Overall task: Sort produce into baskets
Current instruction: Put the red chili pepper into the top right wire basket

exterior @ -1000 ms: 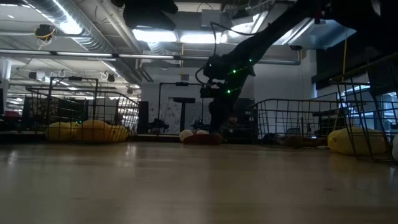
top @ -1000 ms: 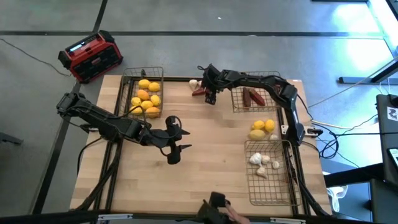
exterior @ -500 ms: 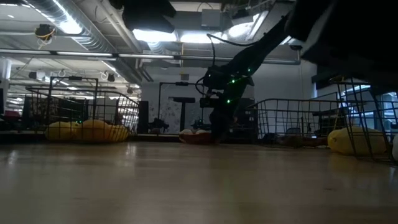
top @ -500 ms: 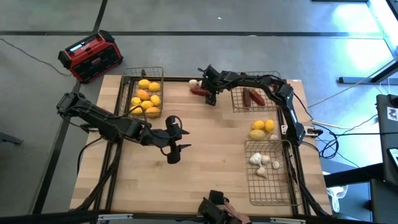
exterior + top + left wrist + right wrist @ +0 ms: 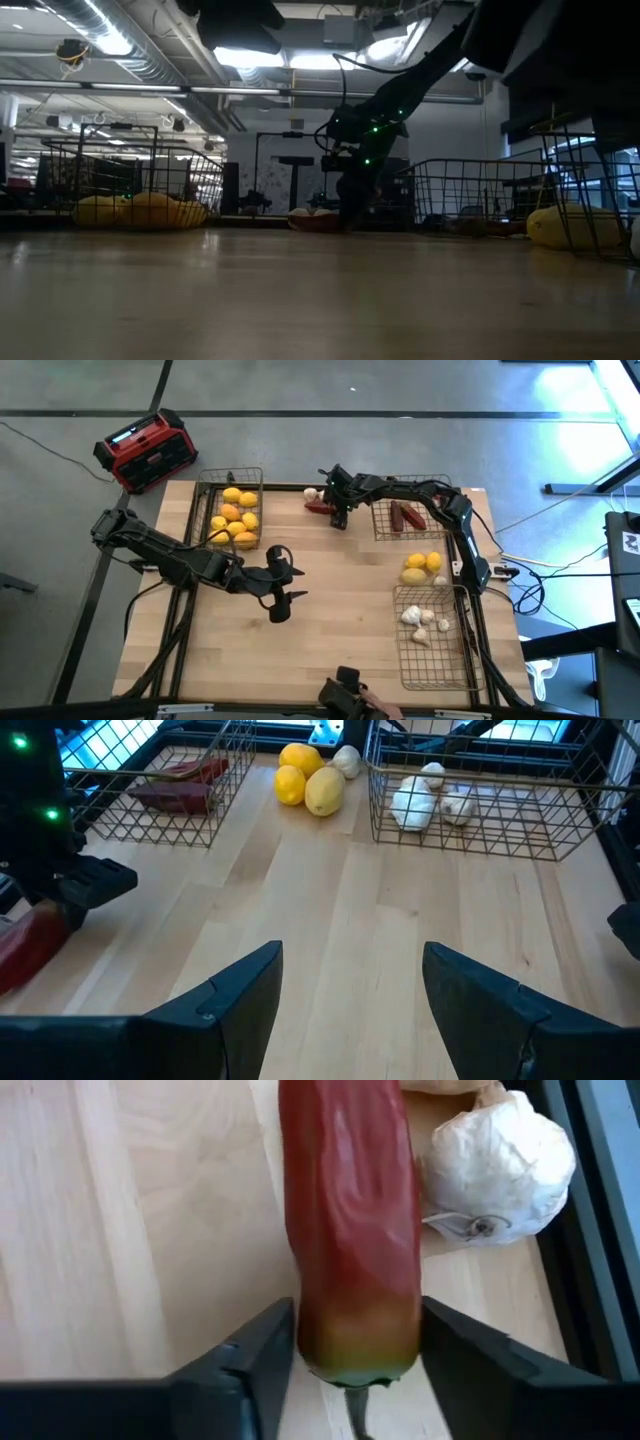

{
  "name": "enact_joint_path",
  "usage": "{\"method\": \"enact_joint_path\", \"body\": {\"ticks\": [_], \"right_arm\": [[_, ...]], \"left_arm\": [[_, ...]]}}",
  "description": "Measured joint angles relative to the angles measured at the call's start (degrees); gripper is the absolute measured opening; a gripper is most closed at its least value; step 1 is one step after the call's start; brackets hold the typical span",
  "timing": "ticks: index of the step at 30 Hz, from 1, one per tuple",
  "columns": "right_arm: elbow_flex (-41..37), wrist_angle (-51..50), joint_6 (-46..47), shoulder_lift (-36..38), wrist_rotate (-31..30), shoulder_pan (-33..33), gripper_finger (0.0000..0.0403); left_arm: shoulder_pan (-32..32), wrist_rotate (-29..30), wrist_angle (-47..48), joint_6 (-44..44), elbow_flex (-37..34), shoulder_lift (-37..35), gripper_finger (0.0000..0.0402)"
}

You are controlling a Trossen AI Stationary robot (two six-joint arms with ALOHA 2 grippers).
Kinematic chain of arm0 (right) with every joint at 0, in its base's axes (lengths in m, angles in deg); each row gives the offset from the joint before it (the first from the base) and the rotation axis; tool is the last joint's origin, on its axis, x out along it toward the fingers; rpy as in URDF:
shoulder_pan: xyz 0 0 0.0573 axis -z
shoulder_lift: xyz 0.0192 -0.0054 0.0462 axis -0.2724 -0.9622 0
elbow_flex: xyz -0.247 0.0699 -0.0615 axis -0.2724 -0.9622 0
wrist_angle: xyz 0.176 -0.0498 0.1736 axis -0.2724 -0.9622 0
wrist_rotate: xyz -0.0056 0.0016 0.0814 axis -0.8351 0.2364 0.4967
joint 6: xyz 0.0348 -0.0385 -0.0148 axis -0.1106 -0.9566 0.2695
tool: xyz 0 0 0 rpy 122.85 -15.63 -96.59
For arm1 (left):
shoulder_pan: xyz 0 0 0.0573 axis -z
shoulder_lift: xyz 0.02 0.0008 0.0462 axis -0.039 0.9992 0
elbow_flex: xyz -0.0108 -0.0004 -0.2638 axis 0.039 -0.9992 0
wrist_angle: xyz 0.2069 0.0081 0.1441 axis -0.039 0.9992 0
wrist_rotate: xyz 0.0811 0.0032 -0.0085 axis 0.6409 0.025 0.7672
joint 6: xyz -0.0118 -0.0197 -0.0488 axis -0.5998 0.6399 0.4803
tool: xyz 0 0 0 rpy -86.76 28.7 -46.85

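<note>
A dark red elongated piece [image 5: 350, 1210] lies on the table near the far edge, next to a white garlic bulb [image 5: 495, 1165]; both also show in the high view, the piece [image 5: 318, 507] and the bulb [image 5: 311, 493]. My right gripper [image 5: 331, 509] is low over the table and shut on the piece's stem end. My left gripper [image 5: 290, 584] is open and empty over the table's middle. The left wire basket [image 5: 205, 510] holds yellow and orange fruits, the far right basket [image 5: 440, 525] red pieces, the near right basket [image 5: 455, 660] garlic. My right gripper has the red piece's stem end [image 5: 310, 1330] between its two fingers, one finger on each long side. The fingers lie along the piece, coming from the table's right side. The piece lies on the table.
Three yellow fruits [image 5: 421, 566] lie loose on the table between the two right baskets. A red-and-black box [image 5: 148, 450] stands off the table's far left corner. Open table lies in the middle and near the front edge.
My right gripper has gone down to the table at the red piece and a little toward it, then kept still. The piece has turned a little and the garlic bulb has stayed in place.
</note>
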Motion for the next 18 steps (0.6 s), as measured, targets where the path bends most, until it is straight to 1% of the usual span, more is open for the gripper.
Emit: {"method": "enact_joint_path", "body": {"ticks": [4, 7, 10, 14, 18], "right_arm": [[0.0, 0.0, 0.0, 0.0, 0.0, 0.0, 0.0152], [0.0, 0.0, 1.3, 0.1, 0.0, 0.0, 0.0132], [0.0, -0.2, 2.4, 0.1, 0.0, 0.0, 0.013], [0.0, -1.3, 4.1, 0.2, -0.1, -0.5, 0.0137], [0.0, -3.3, 5.9, 0.5, -1.8, -1.3, 0.0138]], "left_arm": [[0.0, 0.0, 0.0, 0.1, 0.0, 0.0, 0.0237], [0.0, 0.0, 0.0, 0.1, 0.0, 0.0, 0.0237], [0.0, 0.0, 0.0, 0.2, 0.0, 0.0, 0.0237], [0.0, 0.0, 0.0, 0.2, 0.0, 0.0, 0.0237], [0.0, 0.0, 0.0, 0.3, 0.0, 0.0, 0.0237]]}}
